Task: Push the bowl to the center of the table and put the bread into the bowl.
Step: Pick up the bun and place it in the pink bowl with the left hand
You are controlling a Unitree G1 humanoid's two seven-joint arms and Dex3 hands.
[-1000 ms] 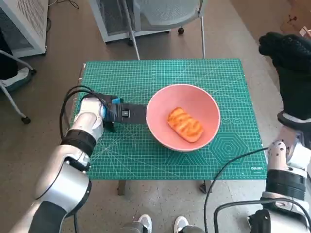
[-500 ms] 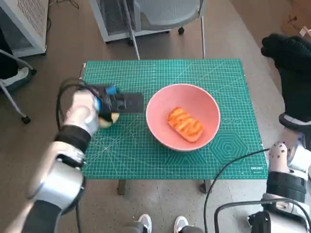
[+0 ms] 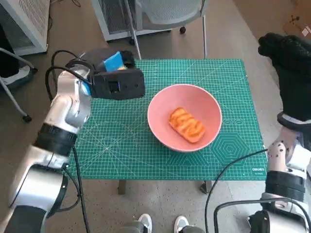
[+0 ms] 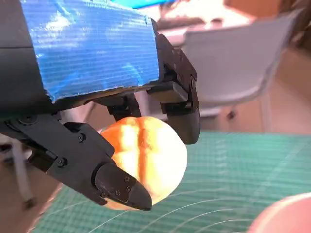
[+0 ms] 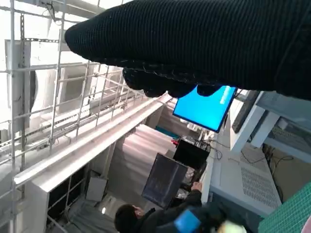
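Note:
A pink bowl stands near the middle of the green mat, with an orange striped bread lying inside it. My left hand hovers above the mat's far left corner, left of the bowl, and grips a round golden bun between its fingers. The left wrist view shows the bowl's rim at the corner, below the bun. My gloved right hand is raised off the table's right side, its fingers curled in around nothing; its glove spans the top of the right wrist view.
A grey chair stands just beyond the table's far edge and a white rack at the far left. Shoes show by the near edge. A person sits at a distance in the right wrist view.
My left hand has risen from the mat's left part with the bun and moved toward the far left corner. The bowl, its bread and the right hand stay put.

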